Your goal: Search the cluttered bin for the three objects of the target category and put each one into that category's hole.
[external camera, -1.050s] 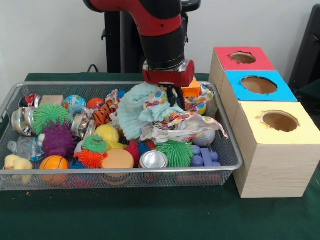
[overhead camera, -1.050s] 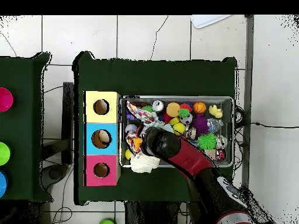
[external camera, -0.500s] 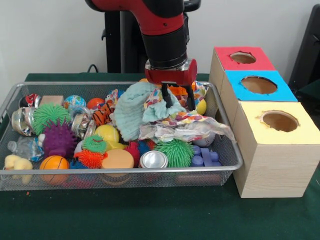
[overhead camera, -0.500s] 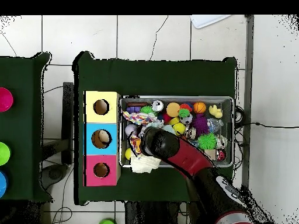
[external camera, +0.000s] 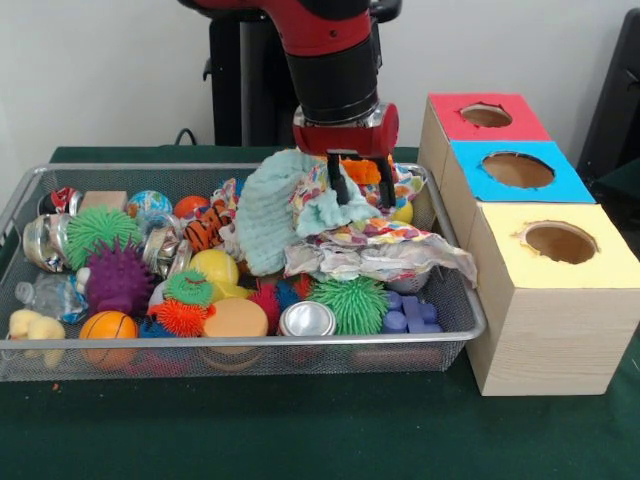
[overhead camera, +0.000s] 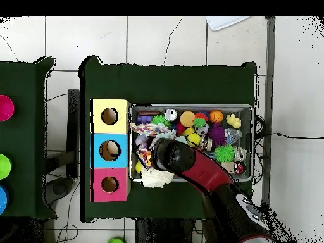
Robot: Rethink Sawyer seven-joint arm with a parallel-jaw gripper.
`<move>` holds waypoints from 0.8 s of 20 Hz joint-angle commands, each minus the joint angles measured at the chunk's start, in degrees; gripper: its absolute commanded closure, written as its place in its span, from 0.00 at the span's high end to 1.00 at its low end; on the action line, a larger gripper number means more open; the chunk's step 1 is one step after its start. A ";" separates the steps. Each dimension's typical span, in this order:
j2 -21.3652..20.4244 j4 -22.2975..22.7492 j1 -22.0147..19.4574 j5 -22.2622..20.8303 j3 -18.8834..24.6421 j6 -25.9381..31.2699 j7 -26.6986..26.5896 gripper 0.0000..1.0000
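Tool (external camera: 358, 192) has risen, open at the patterned cloth (external camera: 375, 245).

The gripper (external camera: 358, 182) is at the bunched cloths (external camera: 330, 225), plainly open. From overhead it's covered by the arm (overhead camera: 190, 164). The blue blocks (external camera: 410, 312) are half tucked under the floral cloth.

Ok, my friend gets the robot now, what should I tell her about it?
Gripper: open at the patterned cloth, over the bin's box-side end; a teal cloth is bunched against it.
Boxes: red, blue and yellow holes, all beside the bin.
Done: nothing visibly dropped in a hole.
Left: carry the cloth to its hole, then hunt for more.
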 commanded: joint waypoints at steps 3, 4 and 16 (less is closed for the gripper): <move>-8.23 4.76 -0.79 0.35 2.44 18.12 6.59 1.00; -9.07 4.41 -0.59 0.63 2.26 19.75 7.01 1.00; -13.34 -0.40 0.40 1.39 0.77 32.52 9.07 1.00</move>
